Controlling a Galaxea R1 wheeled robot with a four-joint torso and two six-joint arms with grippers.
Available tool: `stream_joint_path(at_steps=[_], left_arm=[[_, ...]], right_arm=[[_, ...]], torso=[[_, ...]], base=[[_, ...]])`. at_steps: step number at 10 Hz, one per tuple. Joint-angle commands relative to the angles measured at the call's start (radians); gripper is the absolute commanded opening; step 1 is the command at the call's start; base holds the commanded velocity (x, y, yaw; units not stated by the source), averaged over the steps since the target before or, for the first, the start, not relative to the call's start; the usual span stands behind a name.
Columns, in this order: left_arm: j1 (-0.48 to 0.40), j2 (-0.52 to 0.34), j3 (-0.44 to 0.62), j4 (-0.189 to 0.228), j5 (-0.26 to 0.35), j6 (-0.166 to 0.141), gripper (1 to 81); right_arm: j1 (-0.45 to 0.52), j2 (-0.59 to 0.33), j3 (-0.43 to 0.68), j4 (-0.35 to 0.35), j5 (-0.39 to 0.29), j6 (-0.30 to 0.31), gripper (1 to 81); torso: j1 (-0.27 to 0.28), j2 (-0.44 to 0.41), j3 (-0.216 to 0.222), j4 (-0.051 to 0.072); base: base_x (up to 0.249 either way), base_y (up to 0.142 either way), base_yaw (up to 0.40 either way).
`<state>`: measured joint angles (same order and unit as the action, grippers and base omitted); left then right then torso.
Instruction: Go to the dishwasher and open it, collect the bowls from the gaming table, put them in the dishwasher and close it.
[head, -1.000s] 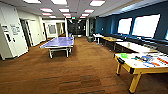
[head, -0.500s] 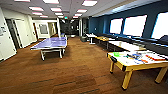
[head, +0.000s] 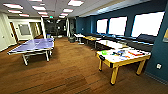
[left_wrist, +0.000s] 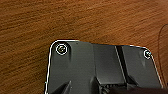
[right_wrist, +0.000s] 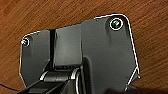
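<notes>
The yellow-legged gaming table (head: 122, 56) stood right of the blue ping-pong table (head: 33, 46), its long axis running toward the dark-blue window wall (head: 130, 17); a green item on it was perhaps a bowl. Wrist views showed wood floor (left_wrist: 75, 20); claw openings could not be told

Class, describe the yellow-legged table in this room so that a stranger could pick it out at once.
Start at the dark blue wall with bright windows on the right. The yellow-legged table stands nearest on that side, on the wooden floor. Its yellow legs and colourful cluttered top set it apart from the blue table-tennis table across the room.
</notes>
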<state>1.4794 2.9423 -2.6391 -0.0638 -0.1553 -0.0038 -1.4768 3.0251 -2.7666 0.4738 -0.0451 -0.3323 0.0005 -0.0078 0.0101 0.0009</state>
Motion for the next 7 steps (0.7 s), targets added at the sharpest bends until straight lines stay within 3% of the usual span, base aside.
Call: stream_joint_path(at_steps=[1, 7], left_arm=[[-0.06, -0.009, 0.001, 0.004, 0.043, -0.004, 81.1], [-0.06, -0.012, 0.001, 0.001, 0.043, -0.004, 81.1]], right_arm=[[0.063, 0.002, 0.003, 0.003, -0.059, -0.002, 81.1], [0.063, 0.002, 0.003, 0.002, -0.059, -0.002, 81.1]], torso=[[0.0, 0.0, 0.0, 0.0], [0.0, 0.0, 0.0, 0.0]], base=[[0.0, 0.0, -0.354], [0.0, 0.0, -0.356]])
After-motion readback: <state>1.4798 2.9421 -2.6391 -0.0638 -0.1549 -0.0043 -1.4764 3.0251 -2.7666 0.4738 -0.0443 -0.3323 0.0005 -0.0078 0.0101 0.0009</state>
